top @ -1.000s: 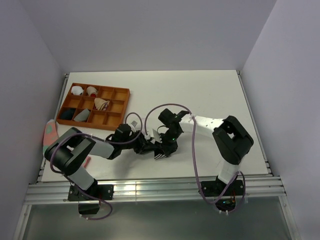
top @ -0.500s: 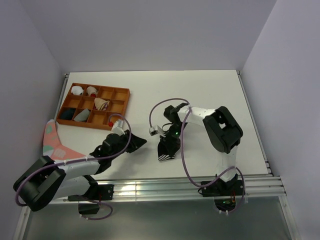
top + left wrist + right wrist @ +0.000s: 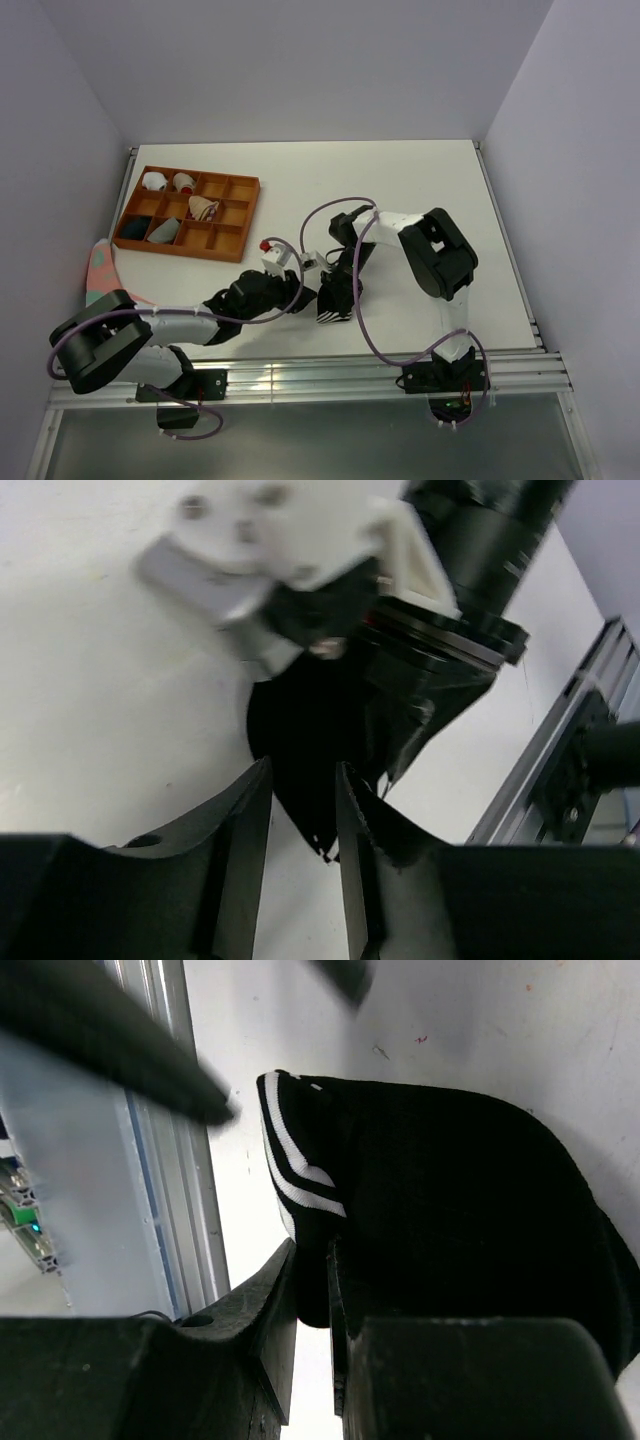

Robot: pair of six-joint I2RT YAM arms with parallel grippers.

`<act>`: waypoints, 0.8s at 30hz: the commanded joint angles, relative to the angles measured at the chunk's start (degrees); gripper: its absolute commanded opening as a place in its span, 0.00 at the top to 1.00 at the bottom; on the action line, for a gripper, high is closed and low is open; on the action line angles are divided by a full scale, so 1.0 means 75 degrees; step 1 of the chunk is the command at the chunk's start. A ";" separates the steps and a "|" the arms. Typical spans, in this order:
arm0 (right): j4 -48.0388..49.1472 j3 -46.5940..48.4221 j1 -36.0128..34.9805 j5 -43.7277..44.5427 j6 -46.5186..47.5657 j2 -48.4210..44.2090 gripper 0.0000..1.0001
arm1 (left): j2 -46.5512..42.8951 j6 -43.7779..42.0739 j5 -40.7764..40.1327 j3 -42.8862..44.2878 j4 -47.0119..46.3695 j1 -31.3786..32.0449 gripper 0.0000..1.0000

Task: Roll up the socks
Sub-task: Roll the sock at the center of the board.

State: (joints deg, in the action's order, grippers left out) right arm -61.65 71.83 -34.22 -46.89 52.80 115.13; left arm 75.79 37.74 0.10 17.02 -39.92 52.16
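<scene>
Sock (image 3: 329,314): we noted left gripper (image 3: 301,298) had moved in beside it, jaws slightly apart, empty; right wrist alone showed right gripper (image 3: 311,1256) pinching it.

Black sock (image 3: 334,302), white-striped cuff (image 3: 297,1176), lying on the table (image 3: 420,190) near its front edge

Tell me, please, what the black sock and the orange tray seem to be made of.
Black sock: knitted fabric, matte, perhaps cotton or a blend. It sags in soft curves, shows no shine, and its cuff carries woven-in white stripes.
Orange tray: rigid, with thin straight dividers and an even, dull orange-brown surface. It could be wood or plastic; the view is too small to tell.
</scene>
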 commanded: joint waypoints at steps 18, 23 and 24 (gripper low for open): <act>0.0052 0.0160 0.0226 0.0030 -0.0313 0.0176 0.99 | 0.2281 -0.1235 0.2705 0.1036 -0.1696 0.0299 0.60; 0.0075 0.0137 0.0285 -0.0017 -0.0360 0.0200 0.99 | 0.2457 -0.1153 0.2811 0.1048 -0.1791 0.0334 0.61; 0.0098 0.0137 0.0285 -0.0029 -0.0383 0.0188 0.99 | 0.2492 -0.1141 0.2823 0.1048 -0.1825 0.0334 0.61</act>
State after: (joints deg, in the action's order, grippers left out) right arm -61.73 71.90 -32.80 -47.51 50.15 115.68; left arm 93.82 29.41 19.20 23.66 -49.34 54.26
